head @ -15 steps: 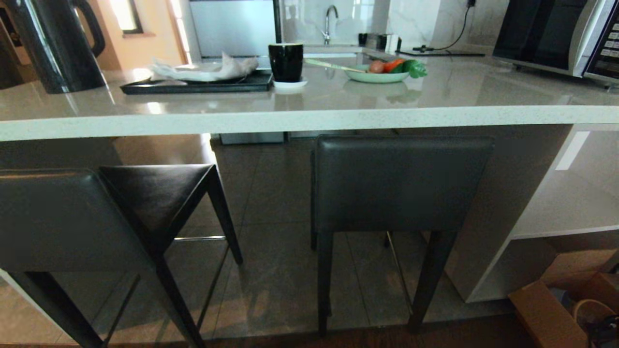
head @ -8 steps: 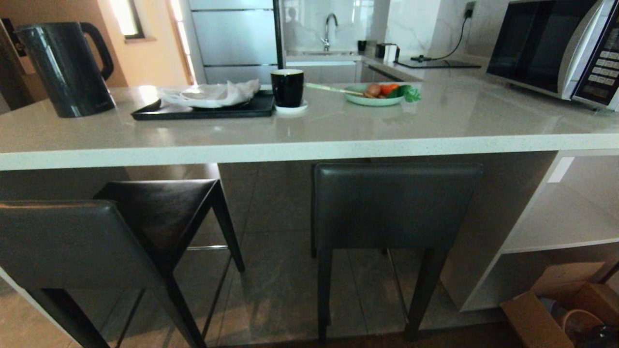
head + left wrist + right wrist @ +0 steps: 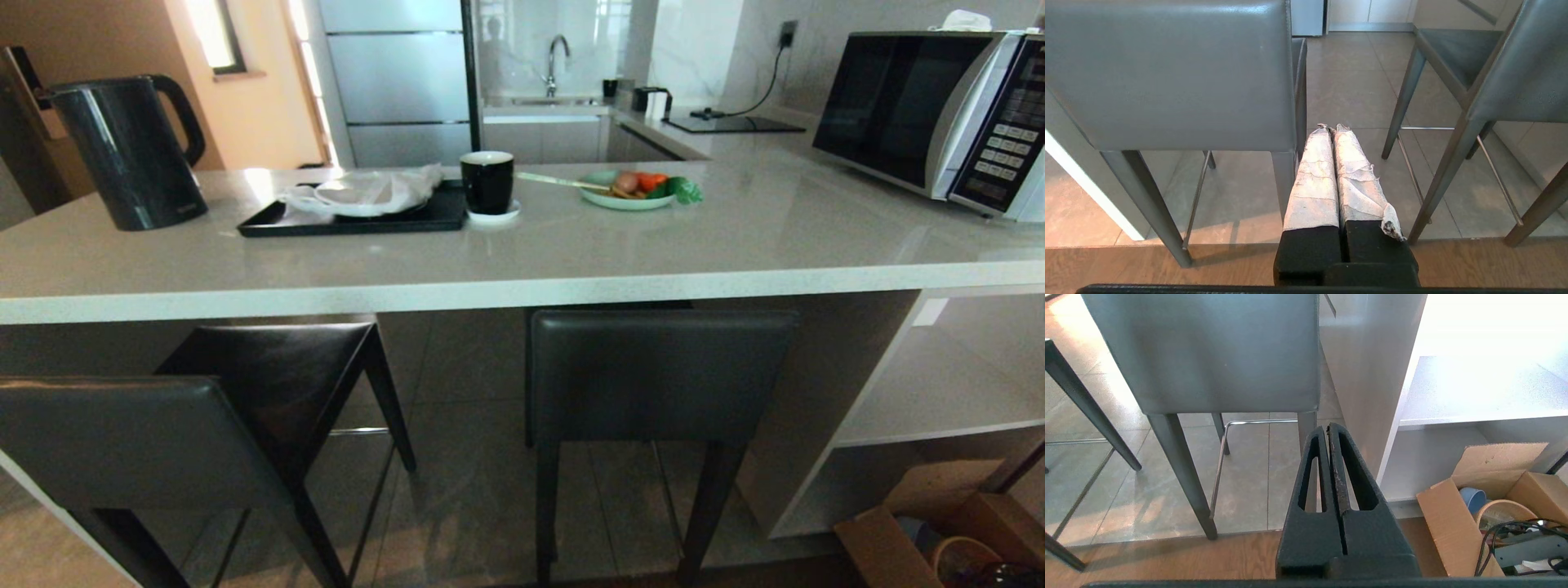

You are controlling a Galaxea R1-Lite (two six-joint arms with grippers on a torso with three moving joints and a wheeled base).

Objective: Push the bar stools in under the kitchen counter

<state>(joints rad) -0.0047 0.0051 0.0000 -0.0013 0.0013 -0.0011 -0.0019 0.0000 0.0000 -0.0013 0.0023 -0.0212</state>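
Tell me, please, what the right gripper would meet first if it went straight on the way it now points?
Most likely the right stool: the shut right gripper aims at the bottom right corner of its backrest, near the rear leg. Depth is unclear, so it might slip just past, between that leg and the counter's white side panel.

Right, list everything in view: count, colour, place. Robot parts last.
bar stools: 2, dark grey; right stool tucked under the counter edge, left stool angled, sticking out
kitchen counter: 1, pale speckled, across the view
kettle: 1, black, counter left
tray: 1, black, holds a white cloth
mug: 1, black, on a white coaster
plate: 1, pale green, with vegetables
microwave: 1, silver, counter right
cardboard box: 1, brown, floor right
left gripper: white-wrapped, shut, empty
right gripper: black, shut, empty
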